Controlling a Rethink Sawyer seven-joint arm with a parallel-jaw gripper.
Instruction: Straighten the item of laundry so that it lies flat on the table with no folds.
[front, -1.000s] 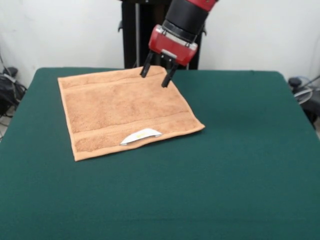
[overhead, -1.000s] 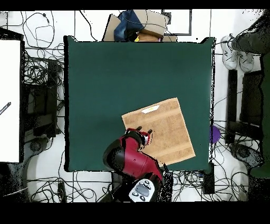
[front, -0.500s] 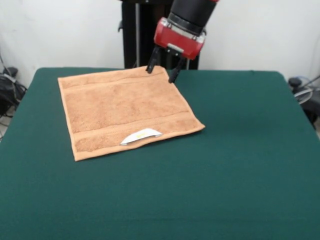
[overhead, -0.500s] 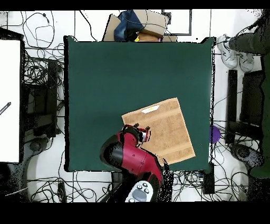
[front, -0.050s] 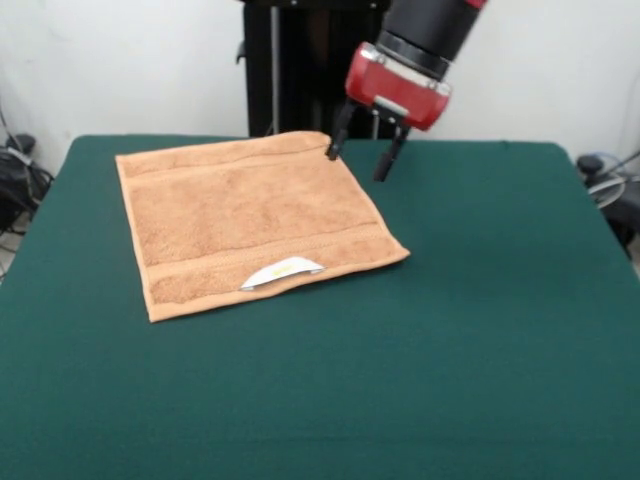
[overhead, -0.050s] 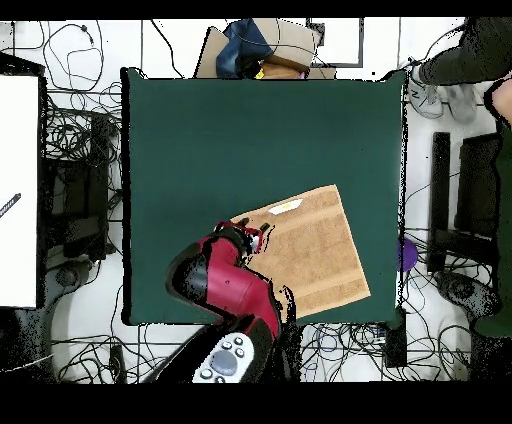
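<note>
Lying across the front view from the bottom edge upward is one table (front, -0.050s: 480, 380), its dark green top bare along the lower half of the frame. One towel (front, -0.050s: 250, 225) sits on it at centre left, spread out flat, tan, with a woven band showing near its lower edge and another near its upper edge. One small white label (front, -0.050s: 283, 272) with a yellow mark lies at the lower edge, curling up a little. Further up, at the towel's upper right corner, that corner looks slightly raised and rolled. One gripper (front, -0.050s: 360, 160) hangs just right of that corner, over green cloth, its two dark fingers (front, -0.050s: 384, 162) spread apart with nothing between them. Whether the left tip touches the towel's edge is hard to tell. The red and black arm (front, -0.050s: 420, 45) is cut off at the top edge. From overhead, the arm covers the towel's lower left corner, and a person's foot (overhead, -0.050s: 430, 85) shows at upper right.
</note>
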